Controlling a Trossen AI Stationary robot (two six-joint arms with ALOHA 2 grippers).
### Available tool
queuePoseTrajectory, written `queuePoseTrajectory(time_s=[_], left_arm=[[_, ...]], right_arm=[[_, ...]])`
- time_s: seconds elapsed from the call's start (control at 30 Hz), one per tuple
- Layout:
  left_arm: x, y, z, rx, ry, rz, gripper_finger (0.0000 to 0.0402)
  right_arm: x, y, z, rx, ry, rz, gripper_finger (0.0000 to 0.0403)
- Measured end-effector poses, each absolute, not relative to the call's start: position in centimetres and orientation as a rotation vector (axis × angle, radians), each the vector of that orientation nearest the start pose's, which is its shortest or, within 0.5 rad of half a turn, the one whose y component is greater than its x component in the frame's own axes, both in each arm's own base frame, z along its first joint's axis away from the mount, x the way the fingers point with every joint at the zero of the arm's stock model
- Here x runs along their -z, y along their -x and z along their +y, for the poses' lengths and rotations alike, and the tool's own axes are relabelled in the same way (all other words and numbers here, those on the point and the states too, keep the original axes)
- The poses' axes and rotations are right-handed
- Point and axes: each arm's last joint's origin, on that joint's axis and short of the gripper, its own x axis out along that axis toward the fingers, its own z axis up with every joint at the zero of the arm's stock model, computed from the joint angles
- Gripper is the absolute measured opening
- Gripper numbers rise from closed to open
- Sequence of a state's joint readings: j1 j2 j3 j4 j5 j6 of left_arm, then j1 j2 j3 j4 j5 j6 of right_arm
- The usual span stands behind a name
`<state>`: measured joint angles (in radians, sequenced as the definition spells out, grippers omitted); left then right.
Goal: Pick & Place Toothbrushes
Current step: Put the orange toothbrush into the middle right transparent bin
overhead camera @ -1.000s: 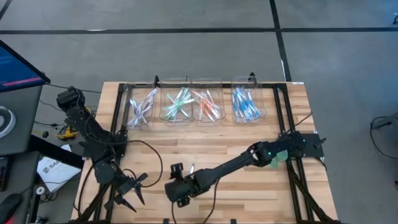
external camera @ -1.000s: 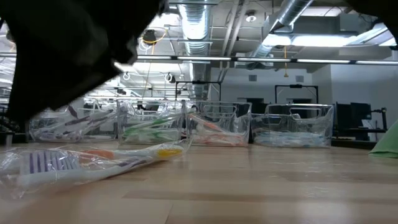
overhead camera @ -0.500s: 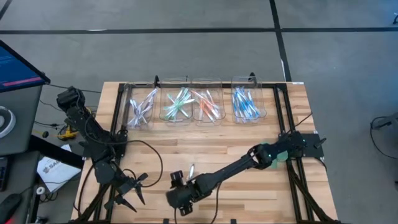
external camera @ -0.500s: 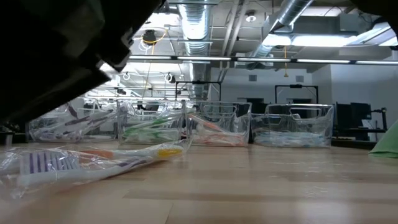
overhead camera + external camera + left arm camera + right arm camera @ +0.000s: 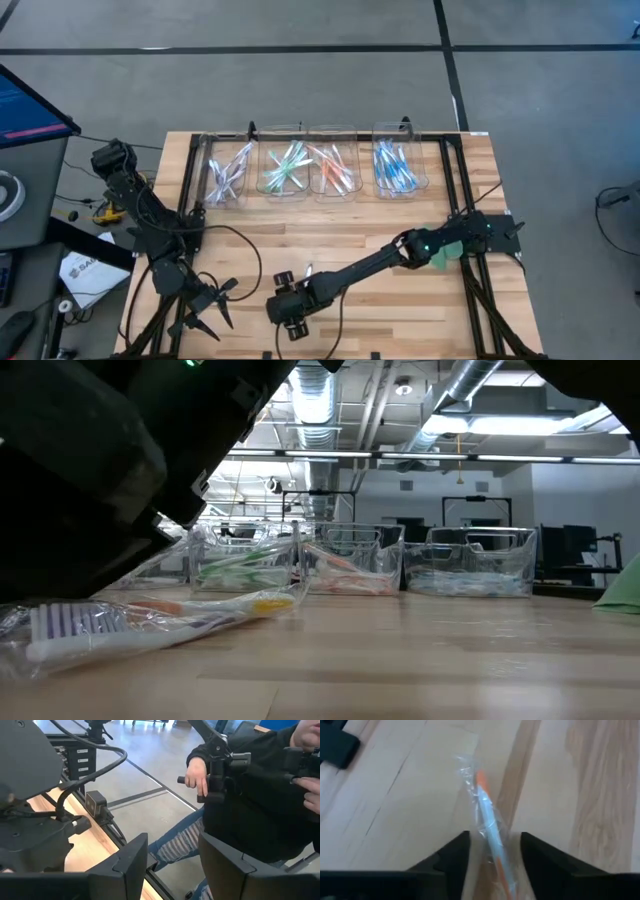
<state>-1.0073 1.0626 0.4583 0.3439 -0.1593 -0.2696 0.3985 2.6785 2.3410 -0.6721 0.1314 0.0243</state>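
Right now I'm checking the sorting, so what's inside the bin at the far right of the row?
The far-right clear bin holds a pile of blue-accented toothbrushes lying crisscrossed. Those at the bottom are covered by the ones on top, so the count can't be told.

Bright, even overhead light with ceiling-lamp glare; the near wrapped toothbrush (image 5: 120,625) and wrist-view edges are blurred.

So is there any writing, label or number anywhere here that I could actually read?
None can be read.
White box on the floor left of the table: dark print, too small to read.
Blue screen at the far left: a red band, no letters that can be made out.
Wrapped toothbrush on the table: no print visible on its clear wrapper.
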Motion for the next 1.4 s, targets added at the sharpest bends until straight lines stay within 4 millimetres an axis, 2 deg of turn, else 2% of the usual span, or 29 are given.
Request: queuePoseTrajectory(time_s=[0.2,0.23,0.43,0.7,0.93,1.1,1.23,1.4], left_arm=[[-21.9,-12.1,-18.4,0.804,0.099,0.339,0.0168],[-21.9,-12.1,-18.4,0.804,0.097,0.340,0.0168],[-20.6,-11.9,-18.0,0.799,0.068,0.369,0.0168],[-18.8,-11.6,-17.2,0.755,-0.050,0.371,0.0168],[-17.8,-11.4,-16.7,0.747,-0.085,0.385,0.0168],[-17.1,-11.3,-16.3,0.698,-0.113,0.391,0.0168],[-16.9,-11.3,-16.1,0.688,-0.177,0.373,0.0168],[-16.9,-11.3,-16.1,0.691,-0.212,0.360,0.0168]], right_arm=[[-11.8,-51.6,21.5,-0.337,0.303,0.978,0.0030],[-11.8,-51.6,21.5,-0.348,0.313,0.979,0.0019],[-11.8,-51.1,21.1,-0.317,0.384,1.033,0.0014],[-14.3,-49.4,19.2,-0.159,0.551,1.177,0.0013],[-20.3,-46.8,17.3,0.089,0.502,1.234,0.0013],[-25.1,-45.4,14.5,0.299,0.491,1.184,0.0017],[-28.4,-44.9,11.4,0.389,0.436,1.132,0.0013],[-31.3,-44.6,5.9,0.504,0.348,1.101,0.0013]])
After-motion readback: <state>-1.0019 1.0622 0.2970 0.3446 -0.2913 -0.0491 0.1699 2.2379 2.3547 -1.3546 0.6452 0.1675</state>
